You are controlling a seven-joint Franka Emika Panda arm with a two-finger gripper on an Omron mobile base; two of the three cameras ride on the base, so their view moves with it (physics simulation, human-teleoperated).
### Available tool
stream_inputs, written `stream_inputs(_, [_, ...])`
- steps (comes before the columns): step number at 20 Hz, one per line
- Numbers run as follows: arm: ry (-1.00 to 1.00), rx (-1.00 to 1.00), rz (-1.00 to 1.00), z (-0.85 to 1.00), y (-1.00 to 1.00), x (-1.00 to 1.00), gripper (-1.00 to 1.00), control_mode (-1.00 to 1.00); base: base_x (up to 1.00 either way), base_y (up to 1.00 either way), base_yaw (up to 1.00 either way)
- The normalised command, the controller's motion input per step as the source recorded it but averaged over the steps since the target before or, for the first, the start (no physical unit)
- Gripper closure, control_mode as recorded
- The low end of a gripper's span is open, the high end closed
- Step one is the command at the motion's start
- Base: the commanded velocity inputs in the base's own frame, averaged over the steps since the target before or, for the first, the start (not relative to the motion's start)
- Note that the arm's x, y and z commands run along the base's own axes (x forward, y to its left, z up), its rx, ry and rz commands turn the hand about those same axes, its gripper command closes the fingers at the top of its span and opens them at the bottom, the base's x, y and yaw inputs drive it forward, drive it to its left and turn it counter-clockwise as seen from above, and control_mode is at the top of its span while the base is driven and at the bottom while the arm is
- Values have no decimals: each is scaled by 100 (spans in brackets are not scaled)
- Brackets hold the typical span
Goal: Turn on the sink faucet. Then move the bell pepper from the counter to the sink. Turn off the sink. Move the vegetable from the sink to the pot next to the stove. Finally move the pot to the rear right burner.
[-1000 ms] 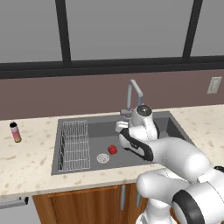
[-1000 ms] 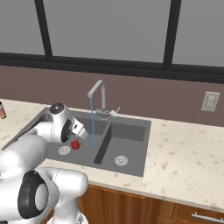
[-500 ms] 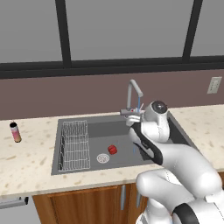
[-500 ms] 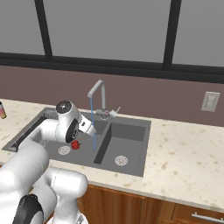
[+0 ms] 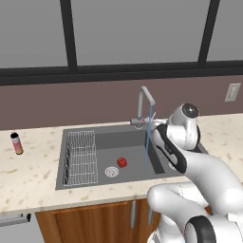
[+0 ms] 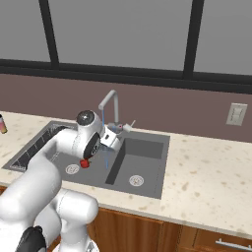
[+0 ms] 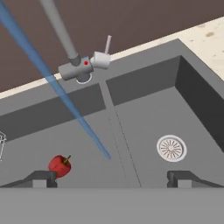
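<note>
Bell pepper (image 5: 122, 162) lies on the floor of the sink's (image 5: 102, 182) left basin, just right of the round drain (image 5: 111, 171) and apart from it; same spot as a second ago. In the hand view it sits just above the left fingertip (image 7: 41, 179), not touching.

End effector (image 7: 112, 180) hangs over the sink with its fingers spread wide, nothing between them. A second ago the hand was low over the left basin near the pepper. Now it has lifted and swung right, and sits above the divider (image 7: 118, 135) between the two basins, just in front of the sink faucet (image 5: 144, 107).

Water stream (image 5: 148, 135) runs as a thin blue line from the spout down into the left basin, as in both earlier frames. Small lever (image 7: 106, 46) at the faucet base stands tilted.

Wire rack (image 5: 81, 157) sits at the left end of the sink.

Farther left on the worktop (image 5: 28, 175), the pink-and-tan bottle (image 5: 17, 143) stands upright, unmoved.
</note>
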Motion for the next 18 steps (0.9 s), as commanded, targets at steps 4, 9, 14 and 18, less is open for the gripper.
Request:
stream_inputs(4, [0, 0, 3, 13, -52, 6, -100, -100, 0, 0, 0])
stream_inputs(9, [-1, 0, 7, 3, -52, 21, -100, -100, 0, 0, 0])
stream_inputs(14, [-2, 0, 10, 0, -50, 33, -100, -100, 0, 0, 0])
stream_inputs(18, [0, 0, 9, -5, -29, 21, -100, -100, 0, 0, 0])
